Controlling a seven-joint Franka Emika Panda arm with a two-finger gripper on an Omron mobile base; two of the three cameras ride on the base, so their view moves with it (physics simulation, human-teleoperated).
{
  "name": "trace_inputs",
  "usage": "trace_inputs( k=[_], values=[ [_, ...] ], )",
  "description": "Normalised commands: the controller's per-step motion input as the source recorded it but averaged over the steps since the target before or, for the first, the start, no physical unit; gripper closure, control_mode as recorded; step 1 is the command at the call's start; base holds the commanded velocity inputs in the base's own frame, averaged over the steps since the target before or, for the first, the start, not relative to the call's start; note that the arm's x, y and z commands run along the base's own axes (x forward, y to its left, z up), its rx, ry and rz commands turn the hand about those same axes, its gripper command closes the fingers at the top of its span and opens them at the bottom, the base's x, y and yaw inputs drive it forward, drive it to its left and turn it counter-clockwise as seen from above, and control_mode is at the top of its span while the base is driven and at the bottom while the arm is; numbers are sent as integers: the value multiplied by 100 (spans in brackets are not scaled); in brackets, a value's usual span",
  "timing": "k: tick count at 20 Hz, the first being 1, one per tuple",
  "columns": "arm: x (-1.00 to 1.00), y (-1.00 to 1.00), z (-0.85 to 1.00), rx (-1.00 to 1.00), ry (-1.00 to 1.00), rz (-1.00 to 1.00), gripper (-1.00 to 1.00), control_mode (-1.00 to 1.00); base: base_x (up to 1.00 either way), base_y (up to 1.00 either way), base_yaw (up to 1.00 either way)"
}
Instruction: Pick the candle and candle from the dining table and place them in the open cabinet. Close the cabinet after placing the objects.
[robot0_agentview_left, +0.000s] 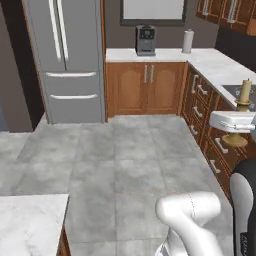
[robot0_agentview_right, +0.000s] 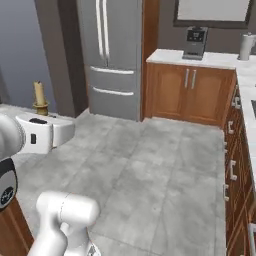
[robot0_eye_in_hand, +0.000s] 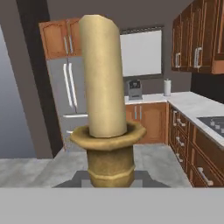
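I'm carrying one candle (robot0_eye_in_hand: 103, 83), thick and cream in its brass holder, upright above the kitchen floor (robot0_agentview_left: 125, 160), the gripper (robot0_eye_in_hand: 109, 181) pinched on the holder's stem. I'd drive slowly and keep the hand level so it rides untilted to the wall cabinet. I count one fridge (robot0_agentview_left: 65, 55), one coffee machine (robot0_agentview_left: 145, 40), one candle.

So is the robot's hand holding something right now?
Gripper: closed on the candle, held upright by its brass holder.
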Motion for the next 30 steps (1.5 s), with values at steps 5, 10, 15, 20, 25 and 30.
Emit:
trace_inputs(
  k=[5,10,15,20,25,30],
  values=[
    [0,0,0,0,0,0,100,100,0,24,-92],
    [0,0,0,0,0,0,100,100,0,43,-85],
    [0,0,0,0,0,0,100,100,0,50,-81],
    [0,0,0,0,0,0,100,100,-2,19,-78],
    [0,0,0,0,0,0,100,100,-4,11,-75],
    [0,0,0,0,0,0,100,100,-9,6,-72]
  ],
)
